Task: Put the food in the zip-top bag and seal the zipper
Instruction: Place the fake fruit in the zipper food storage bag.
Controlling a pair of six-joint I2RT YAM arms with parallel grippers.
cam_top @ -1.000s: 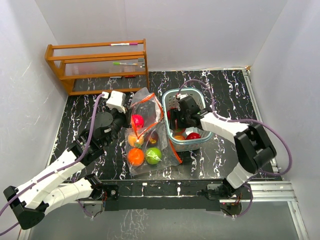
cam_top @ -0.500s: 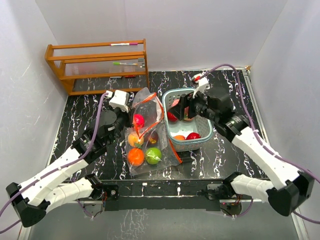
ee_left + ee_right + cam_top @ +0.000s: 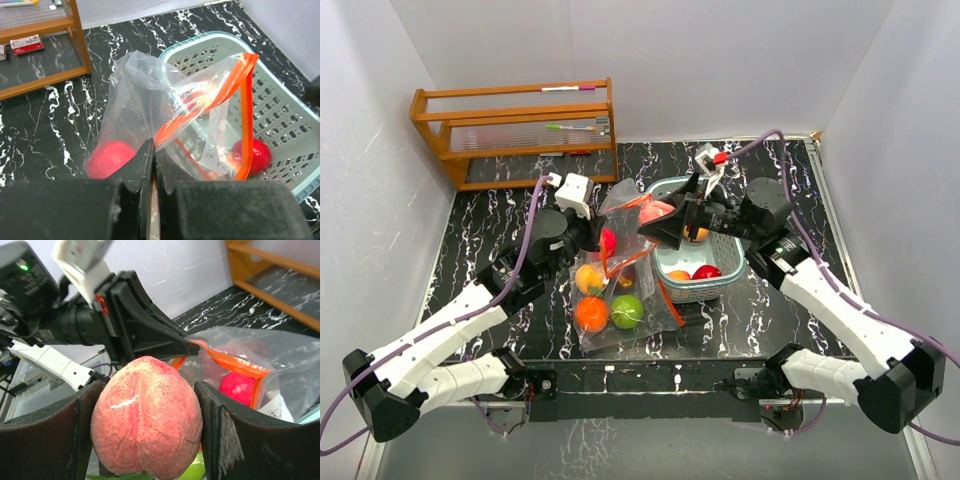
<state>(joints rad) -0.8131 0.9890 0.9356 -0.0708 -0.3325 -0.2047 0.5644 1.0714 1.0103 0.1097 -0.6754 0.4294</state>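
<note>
My left gripper (image 3: 152,151) is pressing its jaws tight together on the orange zipper strip of the clear plastic zip-top bag (image 3: 132,85). I am holding that lip up off the black, white-veined marble table (image 3: 480,235), and the bag's mouth is gaping toward the pale-blue slatted plastic basket (image 3: 718,286). The rest of the bag is lying flat near the middle of the table, running down toward the near edge, with the basket just beside it on the right.

My right gripper (image 3: 150,432) is pinching a yellow-pink round fruit (image 3: 147,410), one dark finger on each side of it, jaws spread wide around its girth. I am carrying it in the air at the basket's left rim, right beside the raised orange strip; from the right wrist view my left gripper's fingers are showing just behind it.

Inside the bag a red fruit (image 3: 608,240) is sitting up near the lifted mouth. Lower down an orange-yellow fruit (image 3: 588,278) and a dark purple fruit (image 3: 625,275) are lying side by side. Nearest the table's near edge are an orange fruit (image 3: 591,313) and a lime-green fruit (image 3: 627,311). At the near end of the basket a glossy red ball (image 3: 706,272) and a small orange ball (image 3: 678,275) are waiting.

A wooden slatted rack (image 3: 515,130) is standing in the far left corner of the table.
</note>
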